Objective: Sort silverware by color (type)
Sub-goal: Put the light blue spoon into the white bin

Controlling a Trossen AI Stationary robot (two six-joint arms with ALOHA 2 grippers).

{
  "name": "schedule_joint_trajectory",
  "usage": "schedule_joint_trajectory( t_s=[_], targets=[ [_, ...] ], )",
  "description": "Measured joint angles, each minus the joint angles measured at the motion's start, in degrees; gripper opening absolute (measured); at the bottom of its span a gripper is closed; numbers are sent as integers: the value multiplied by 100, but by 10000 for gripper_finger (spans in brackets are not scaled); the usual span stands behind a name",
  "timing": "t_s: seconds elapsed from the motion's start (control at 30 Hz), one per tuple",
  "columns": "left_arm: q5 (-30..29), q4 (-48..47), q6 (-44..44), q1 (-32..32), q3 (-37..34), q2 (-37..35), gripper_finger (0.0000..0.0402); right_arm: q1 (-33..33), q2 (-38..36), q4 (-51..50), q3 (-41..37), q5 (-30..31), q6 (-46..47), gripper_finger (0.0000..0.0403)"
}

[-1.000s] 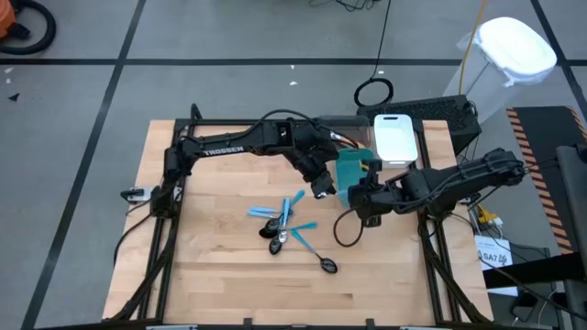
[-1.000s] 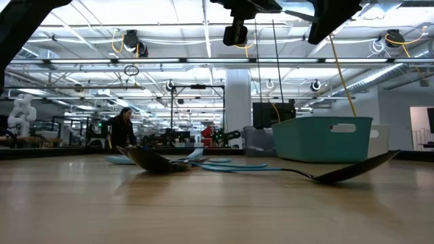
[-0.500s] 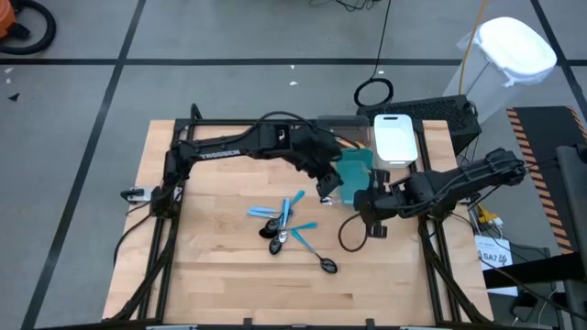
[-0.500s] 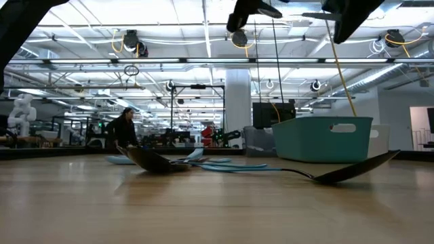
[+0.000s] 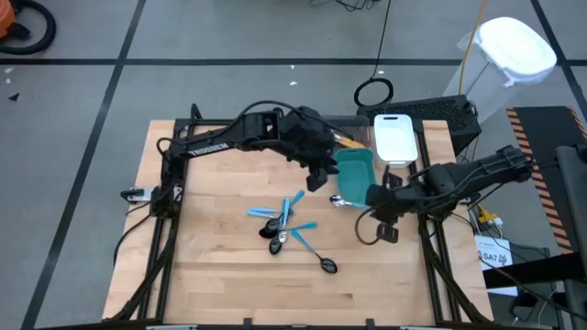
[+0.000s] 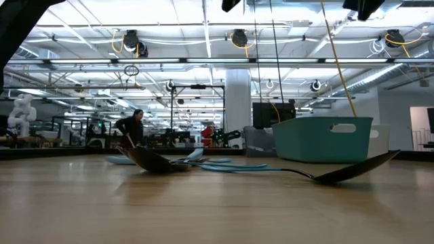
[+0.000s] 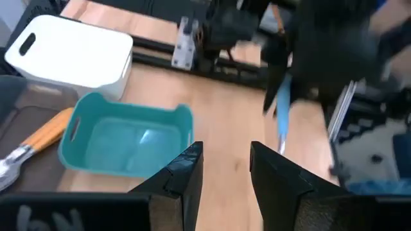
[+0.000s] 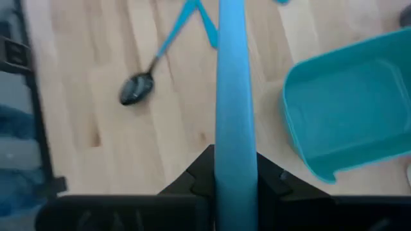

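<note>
My right gripper (image 5: 369, 197) is above the table by the near side of the teal bin (image 5: 354, 173), shut on a light-blue-handled utensil (image 8: 234, 90). My left gripper (image 5: 316, 176) is open and empty (image 7: 225, 173) above the table, just left of the teal bin. A pile of light-blue-handled utensils and dark spoons (image 5: 282, 223) lies flat on the table's middle. One black spoon (image 5: 326, 265) lies apart, nearer the front. An orange-handled utensil (image 7: 40, 137) lies in the gray tray beside the teal bin. My right gripper pinches the light-blue handle (image 8: 235, 154) between its two fingers. The handle runs straight forward from the fingers, along them, toward the table's left. The utensil is lifted clear of the table. Which end the fingers hold is hidden by the gripper.
A white bin (image 5: 395, 137) stands at the far right behind the teal bin, with a gray tray (image 7: 19, 128) to its left. A black cable (image 5: 367, 229) loops below my right arm. Bare wood lies along the table's left and near sides.
My left gripper has drawn back from my right gripper toward the table's far edge and has risen. My right gripper has moved a little toward the table's right and near edges with the light-blue utensil. My left gripper's fingers have gone up out of the low view.
</note>
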Motion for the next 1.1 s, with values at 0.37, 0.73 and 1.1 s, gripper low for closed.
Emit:
schedule_joint_trajectory(
  t_s=[0.37, 0.73, 1.1],
  targets=[
    [-9, 154, 412, -201, -2, 7, 127, -2, -879, 720, 0, 794, -13, 43],
    [-72, 2178, 385, -286, 15, -149, 128, -4, -1351, 2490, 0, 1398, -739, 42],
    [327, 3128, 342, -302, 13, -152, 128, -6, -1551, 4365, 0, 2011, -2071, 42]
  ],
)
